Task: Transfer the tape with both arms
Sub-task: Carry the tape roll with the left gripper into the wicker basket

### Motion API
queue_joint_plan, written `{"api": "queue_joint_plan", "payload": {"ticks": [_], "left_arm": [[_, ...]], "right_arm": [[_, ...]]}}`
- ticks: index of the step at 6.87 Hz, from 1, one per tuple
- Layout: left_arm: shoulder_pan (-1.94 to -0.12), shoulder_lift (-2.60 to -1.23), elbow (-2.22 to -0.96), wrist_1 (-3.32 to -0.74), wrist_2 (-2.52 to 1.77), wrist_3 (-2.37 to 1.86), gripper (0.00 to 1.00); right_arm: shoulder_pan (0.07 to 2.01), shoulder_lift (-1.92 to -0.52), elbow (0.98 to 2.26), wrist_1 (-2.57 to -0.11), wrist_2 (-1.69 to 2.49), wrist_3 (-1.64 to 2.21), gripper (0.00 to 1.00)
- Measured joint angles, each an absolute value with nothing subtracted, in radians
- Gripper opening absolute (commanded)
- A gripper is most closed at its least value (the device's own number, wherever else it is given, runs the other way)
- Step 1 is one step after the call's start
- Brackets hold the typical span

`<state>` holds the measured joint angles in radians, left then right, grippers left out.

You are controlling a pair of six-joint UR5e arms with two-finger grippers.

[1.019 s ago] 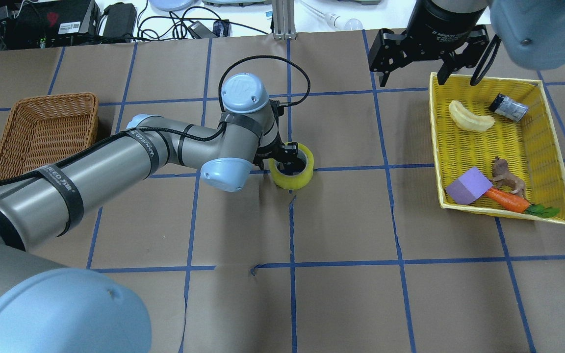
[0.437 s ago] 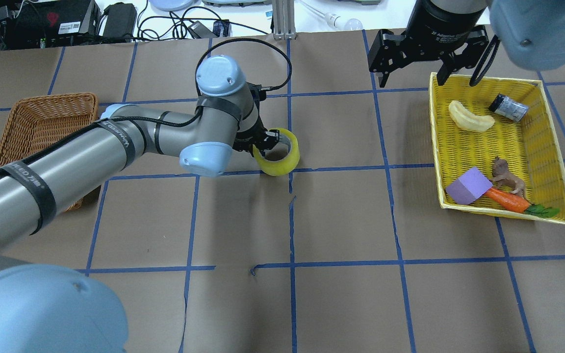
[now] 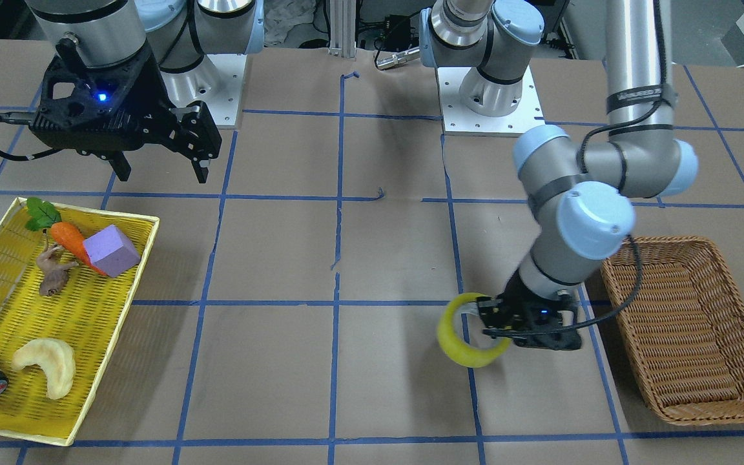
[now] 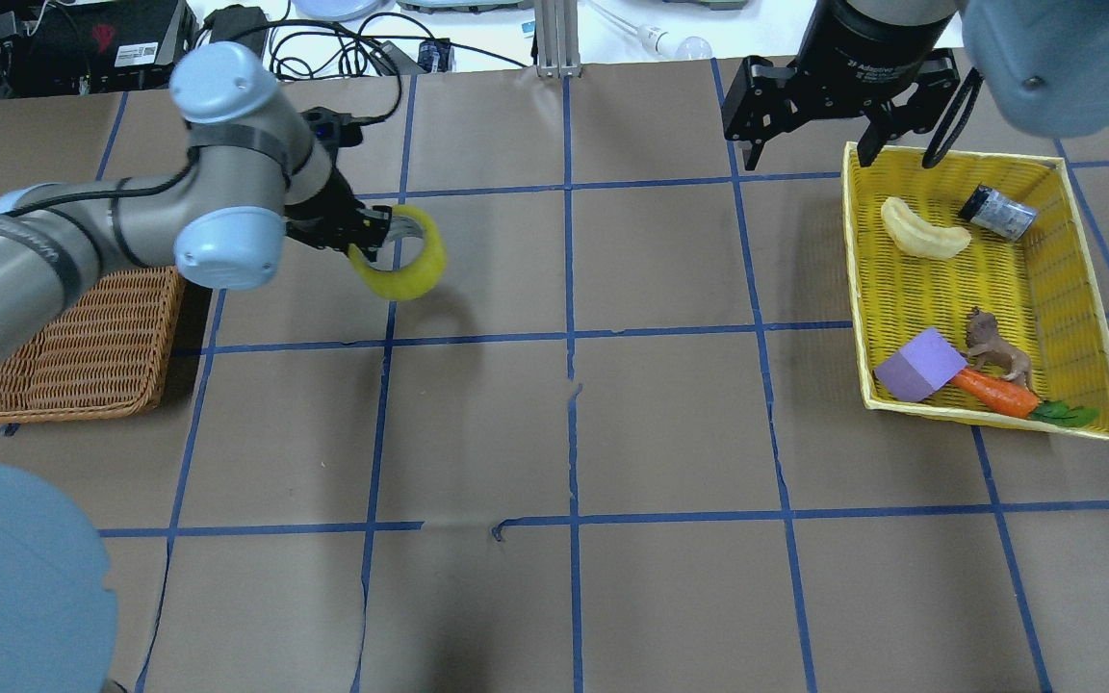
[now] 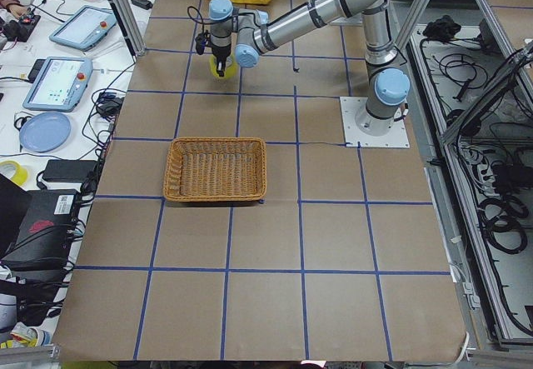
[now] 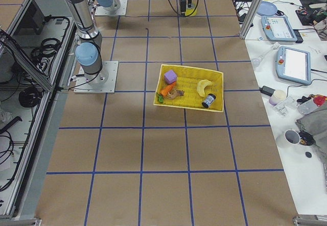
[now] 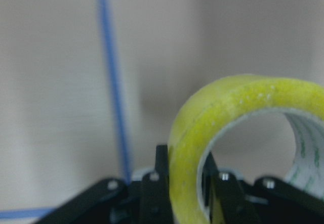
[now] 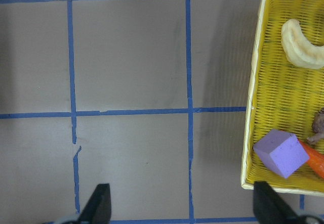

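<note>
At upper left overhead, my left end effector [image 4: 373, 237] pinches just one wall of the tape [image 4: 418, 273] (off the counter [image 4: 670, 414]), so it may twist loose.

The left arm [image 4: 83, 236] and right arm [image 3: 88, 39] are silver-grey tubes with pale blue round joint caps, on white square base plates [image 3: 527, 119] with screw holes. The left wears black bands with white lettering and a thin black cable. The right gripper [image 3: 163, 171] is a black block with a blue light, white print and a cable looping out at 9 o'clock.
</note>
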<state>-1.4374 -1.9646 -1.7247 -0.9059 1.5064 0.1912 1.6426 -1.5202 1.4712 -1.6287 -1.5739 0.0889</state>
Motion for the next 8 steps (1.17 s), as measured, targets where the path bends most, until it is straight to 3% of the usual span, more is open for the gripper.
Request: {"api": "queue_joint_plan", "payload": {"ticks": [5, 8], "left_arm": [[-0.981, -1.928, -1.728, -0.906, 1.555, 0.804, 0.00], [-0.891, -1.964, -1.738, -0.874, 1.551, 0.917, 0.00]], "right_arm": [[1.644, -1.521, 1.473, -1.628, -1.574, 0.089, 1.00], [1.644, -1.522, 1.474, -1.628, -1.574, 0.089, 1.00]]}}
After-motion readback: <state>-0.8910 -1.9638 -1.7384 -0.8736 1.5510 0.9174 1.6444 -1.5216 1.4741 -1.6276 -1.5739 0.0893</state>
